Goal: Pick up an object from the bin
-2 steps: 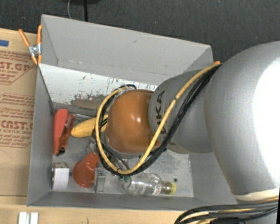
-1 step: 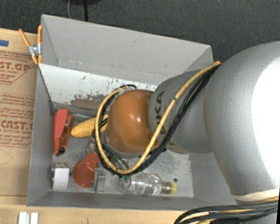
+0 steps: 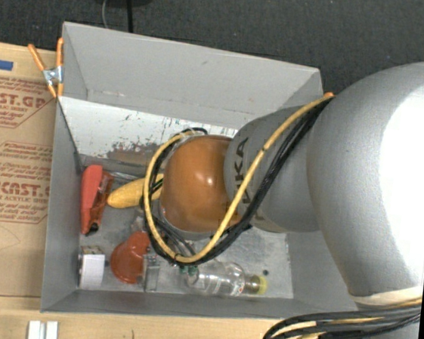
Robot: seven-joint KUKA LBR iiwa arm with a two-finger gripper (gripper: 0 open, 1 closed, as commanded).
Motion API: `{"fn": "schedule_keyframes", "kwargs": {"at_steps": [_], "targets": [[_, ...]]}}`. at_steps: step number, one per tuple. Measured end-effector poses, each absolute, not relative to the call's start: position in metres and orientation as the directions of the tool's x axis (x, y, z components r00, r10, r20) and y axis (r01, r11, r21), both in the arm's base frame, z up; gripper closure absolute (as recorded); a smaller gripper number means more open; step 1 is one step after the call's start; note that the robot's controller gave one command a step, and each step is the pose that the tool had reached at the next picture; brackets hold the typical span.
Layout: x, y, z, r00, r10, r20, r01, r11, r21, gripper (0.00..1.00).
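Over the middle of the grey bin (image 3: 65, 186), the arm's wrist hangs low, its orange cover (image 3: 195, 182) and looped cables (image 3: 152, 196) hiding most of the floor beneath. The gripper (image 3: 165, 237) shows only as a dark part under the cover's near edge, so I cannot tell how far open it is or whether it has hold of anything.

Three things lie closest to it. A yellow banana-shaped piece (image 3: 124, 194) sits just left of the cover. An orange-red round piece (image 3: 129, 259) sits near and to the left. A clear bottle (image 3: 218, 280) lies on its side along the near wall. Which of them the gripper is over cannot be told.

Further left, a red tool (image 3: 89, 195) lies along the left wall and a small white block (image 3: 92, 266) sits in the near left corner.

The bottle is probably light, smooth and apt to roll or slip, so it is best taken across the middle of its body. The yellow piece looks light and curved and should be squeezed across its narrow width. The round piece may be soft, perhaps rubber, and would suit a pinch at its rim.
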State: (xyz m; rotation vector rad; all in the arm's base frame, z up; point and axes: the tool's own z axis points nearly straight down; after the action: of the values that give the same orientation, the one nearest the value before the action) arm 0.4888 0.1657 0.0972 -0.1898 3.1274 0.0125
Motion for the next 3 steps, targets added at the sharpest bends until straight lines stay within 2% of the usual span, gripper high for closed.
{"fn": "schedule_keyframes", "kwargs": {"at_steps": [3], "targets": [[0.4889,0.1656,0.0972,-0.993,-0.121,-0.009,-0.121,0.993,0.008,1.00]]}}
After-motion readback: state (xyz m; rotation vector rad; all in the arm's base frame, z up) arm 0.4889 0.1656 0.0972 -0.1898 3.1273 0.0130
